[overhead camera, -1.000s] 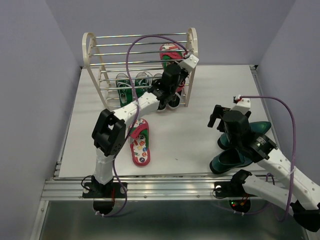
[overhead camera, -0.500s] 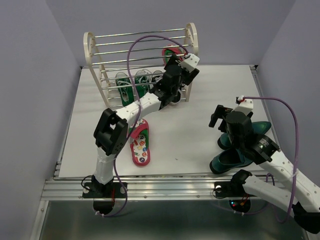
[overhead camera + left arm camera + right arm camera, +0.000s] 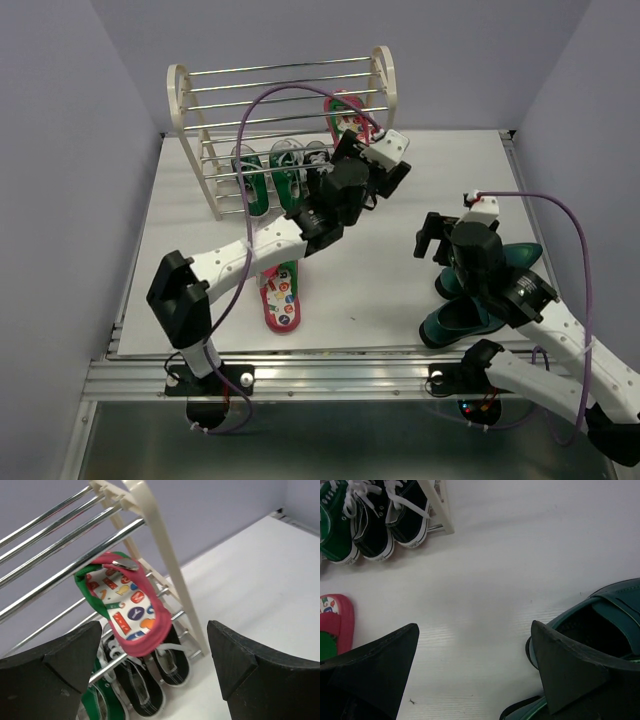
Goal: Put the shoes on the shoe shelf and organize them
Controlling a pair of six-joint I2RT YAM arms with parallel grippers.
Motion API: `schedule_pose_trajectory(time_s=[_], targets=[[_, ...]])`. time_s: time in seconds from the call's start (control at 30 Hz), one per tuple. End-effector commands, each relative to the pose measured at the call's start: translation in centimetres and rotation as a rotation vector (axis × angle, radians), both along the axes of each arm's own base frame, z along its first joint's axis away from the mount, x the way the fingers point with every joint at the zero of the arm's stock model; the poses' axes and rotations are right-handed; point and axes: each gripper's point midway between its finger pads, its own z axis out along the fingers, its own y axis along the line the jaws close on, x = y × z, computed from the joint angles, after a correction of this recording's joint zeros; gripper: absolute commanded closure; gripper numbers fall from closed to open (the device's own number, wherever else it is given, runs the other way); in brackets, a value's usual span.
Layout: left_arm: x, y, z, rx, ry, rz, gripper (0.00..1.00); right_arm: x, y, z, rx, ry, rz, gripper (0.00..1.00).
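Observation:
The shoe shelf (image 3: 205, 140) stands at the table's back left. One red-pink flip-flop (image 3: 127, 607) rests tilted on its upper bars (image 3: 345, 115). On the bottom tier sit green sneakers (image 3: 250, 178) and black sneakers (image 3: 170, 662). My left gripper (image 3: 370, 160) hangs open and empty just in front of the shelf's right end (image 3: 154, 630). The other flip-flop (image 3: 280, 290) lies on the table. Two teal loafers (image 3: 505, 262) sit at the right, beside my right gripper (image 3: 432, 235), which is open and empty above bare table (image 3: 474, 630).
The shelf's cream side frame (image 3: 160, 550) rises close to my left fingers. Walls close in the table at the back and both sides. A teal loafer (image 3: 600, 625) lies right of the right fingers. The loose flip-flop's toe (image 3: 335, 625) shows at the left.
My left gripper opened and let go of the flip-flop, which stays on the shelf's upper bars. The left arm then drew back from the shelf. The right arm held still.

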Motion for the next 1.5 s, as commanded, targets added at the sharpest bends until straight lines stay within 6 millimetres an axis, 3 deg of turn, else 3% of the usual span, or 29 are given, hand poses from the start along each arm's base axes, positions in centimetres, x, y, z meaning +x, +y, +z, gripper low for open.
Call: schedule_pose_trajectory(time_s=[0.0, 0.13, 0.17, 0.2, 0.27, 0.3, 0.33, 0.37, 0.4, 0.47, 0.5, 0.53, 0.57, 0.7, 0.8, 1.1, 1.37, 1.47], targets=[[-4.4, 2.0, 2.0, -0.14, 0.081, 0.025, 0.01, 1.4, 1.2, 2.7, 0.009, -0.065, 0.038, 0.0], [-8.6, 3.0, -0.5, -0.266, 0.291, -0.069, 0.01, 3.9, 2.6, 3.6, -0.036, -0.051, 0.02, 0.0], [-10.0, 4.2, -0.2, -0.333, 0.34, -0.067, 0.01, 4.5, 3.2, 4.7, -0.037, -0.071, 0.032, 0.0], [-10.7, 4.9, -2.3, -0.337, 0.387, -0.05, 0.01, 5.1, 3.7, 5.1, -0.041, -0.084, 0.043, 0.0], [-12.3, 6.6, -4.0, -0.375, 0.459, -0.027, 0.01, 6.9, 5.0, 6.8, -0.046, -0.147, 0.103, 0.0], [-13.6, 7.7, -3.7, -0.456, 0.496, -0.023, 0.01, 8.0, 5.9, 7.5, -0.043, -0.163, 0.124, 0.0], [-14.5, 8.6, -6.6, -0.442, 0.549, 0.002, 0.01, 9.0, 6.5, 8.6, -0.035, -0.197, 0.15, 0.0], [-15.3, 9.5, -7.9, -0.447, 0.585, 0.021, 0.01, 10.4, 6.9, 8.3, -0.022, -0.184, 0.175, 0.0], [-16.4, 10.7, -9.2, -0.498, 0.626, 0.047, 0.01, 11.6, 7.1, 10.8, 0.02, -0.248, 0.176, 0.0], [-17.7, 12.2, -11.2, -0.513, 0.691, 0.091, 0.01, 13.3, 7.8, 12.1, 0.02, -0.289, 0.235, 0.01], [-18.4, 12.9, -11.2, -0.545, 0.707, 0.093, 0.01, 14.7, 8.4, 11.5, 0.005, -0.278, 0.247, 0.02], [-19.3, 13.7, -13.1, -0.556, 0.762, 0.136, 0.01, 15.3, 8.9, 13.8, 0.0, -0.324, 0.279, 0.03], [-19.7, 14.2, -13.7, -0.569, 0.782, 0.155, 0.01, 15.9, 9.4, 14.2, -0.018, -0.331, 0.297, 0.04], [-21.7, 15.3, -15.6, -0.651, 0.854, 0.16, 0.01, 19.7, 8.6, 15.4, -0.082, -0.356, 0.304, 0.06], [-22.4, 15.4, -16.9, -0.67, 0.891, 0.162, 0.01, 21.1, 10.0, 15.2, -0.101, -0.358, 0.376, 0.09], [-21.9, 14.8, -19.2, -0.616, 0.91, 0.205, 0.01, 24.1, 10.7, 13.2, -0.16, -0.329, 0.418, 0.32], [-20.8, 14.1, -19.1, -0.595, 0.894, 0.231, 0.01, 22.0, 12.1, 13.1, -0.103, -0.327, 0.517, 0.64], [-20.6, 14.1, -19.3, -0.592, 0.893, 0.244, 0.01, 21.2, 11.9, 13.6, -0.092, -0.337, 0.522, 0.69]])
